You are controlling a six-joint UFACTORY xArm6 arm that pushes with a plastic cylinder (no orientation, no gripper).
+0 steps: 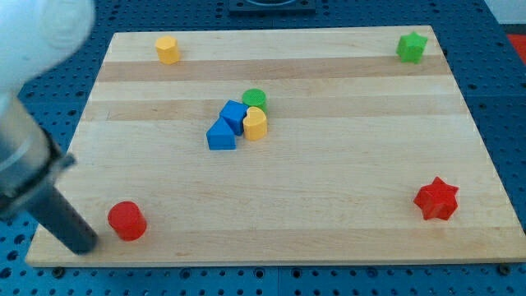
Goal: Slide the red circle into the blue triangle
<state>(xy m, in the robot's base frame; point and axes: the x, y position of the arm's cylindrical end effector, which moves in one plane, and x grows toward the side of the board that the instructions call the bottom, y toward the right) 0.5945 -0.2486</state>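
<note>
The rod comes in from the view's left edge, a thick dark shaft slanting down, and its tip point(84, 244) sits on the table point(345, 214) near the bottom left corner. This end effector is a plain rod with no jaws, so there is nothing to spread or pinch; it grips nothing.

Just to the right of the tip, very close but not touching, stands the red circle point(126, 220), close to the table's bottom edge.

Far above the tip and a little to its right, the yellow hexagon point(167, 49) sits alone near the top edge.

Moving right, up and well apart from the tip, comes the cluster in the middle of the table. The blue triangle point(220, 135) is the member nearest the tip, at the cluster's lower left. Touching it on the upper right is the blue cube point(234, 116). Beside that, further right of the tip, the yellow block point(256, 123), rounded in shape, presses against the cube, and the green circle point(255, 99) sits just behind the yellow one, toward the view's top.

The red circle and the blue triangle lie well apart, with bare wood between them.

Far to the tip's right, the green star point(412, 46) holds the top right corner, and the red star point(436, 199) rests near the bottom right, roughly level with the red circle.
</note>
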